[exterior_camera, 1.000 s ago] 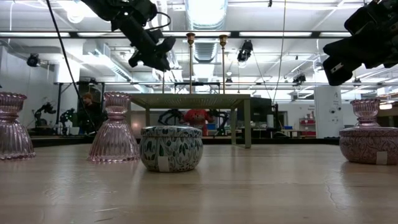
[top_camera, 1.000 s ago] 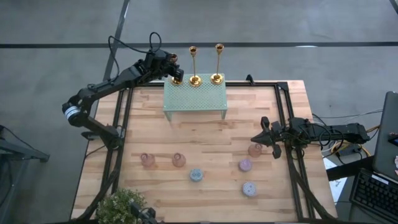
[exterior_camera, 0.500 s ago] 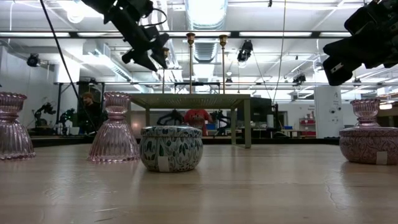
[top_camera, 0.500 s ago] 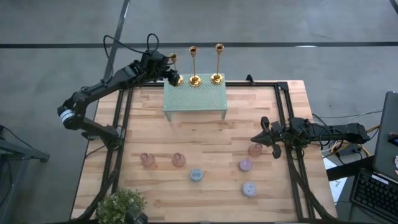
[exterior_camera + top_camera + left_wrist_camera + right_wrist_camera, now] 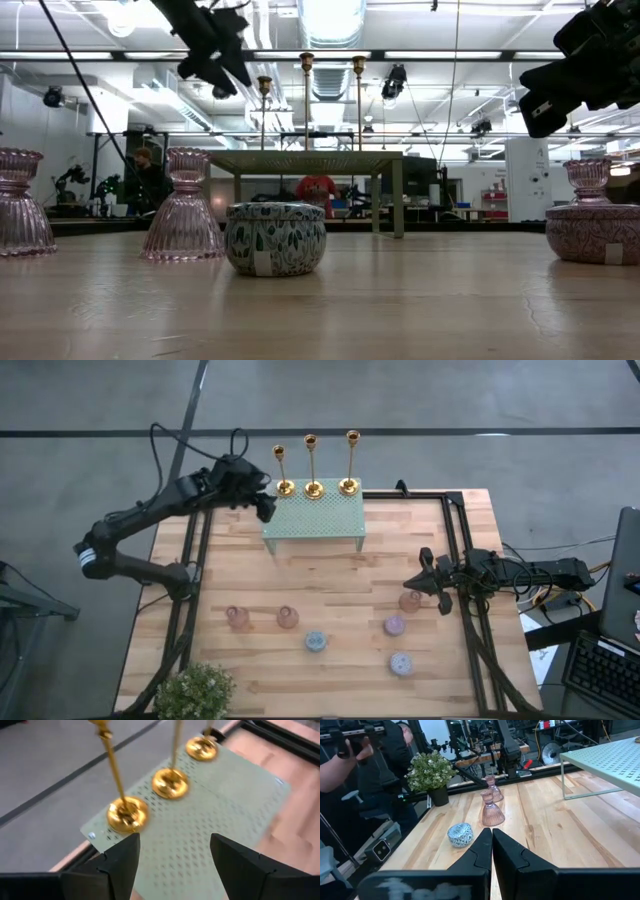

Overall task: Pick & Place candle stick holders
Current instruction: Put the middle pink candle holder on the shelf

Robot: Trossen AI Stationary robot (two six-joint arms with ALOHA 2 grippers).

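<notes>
Three gold candle stick holders (image 5: 313,465): upright in a row along the 12 o'clock edge of the pale green perforated stand (image 5: 313,518).
Left gripper (image 5: 264,507): at the stand's 9 o'clock end, fingers spread wide, holding nothing.
Right gripper (image 5: 411,582): at the table's (image 5: 340,600) 3 o'clock side, fingers pressed together, empty.

Candle stick holders (image 5: 170,782) tops cut off, wrist view.
</notes>
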